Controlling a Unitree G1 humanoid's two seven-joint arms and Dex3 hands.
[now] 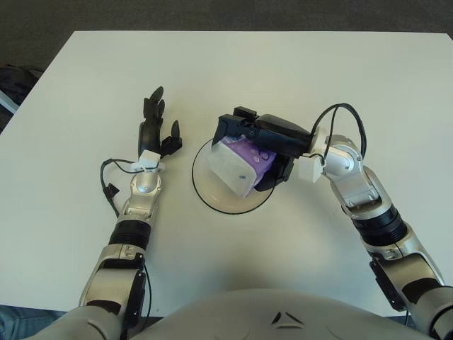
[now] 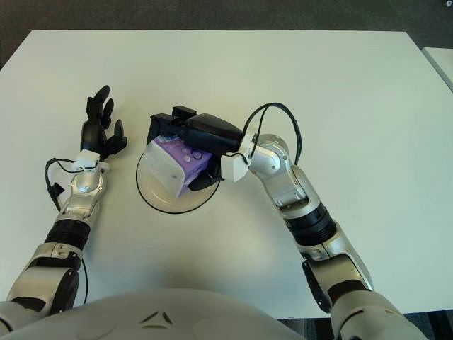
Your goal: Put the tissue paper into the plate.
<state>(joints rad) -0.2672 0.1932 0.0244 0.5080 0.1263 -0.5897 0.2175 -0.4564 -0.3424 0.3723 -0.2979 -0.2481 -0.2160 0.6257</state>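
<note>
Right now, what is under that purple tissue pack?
The plate lies under the tissue pack, held by the right robot hand. Pack hides the plate's middle. The left robot hand shows beside the plate.

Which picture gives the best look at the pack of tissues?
The left eye view: the tissue pack shows its white end and purple side, held by the right hand over the plate. The right eye view shows almost the same.
</note>
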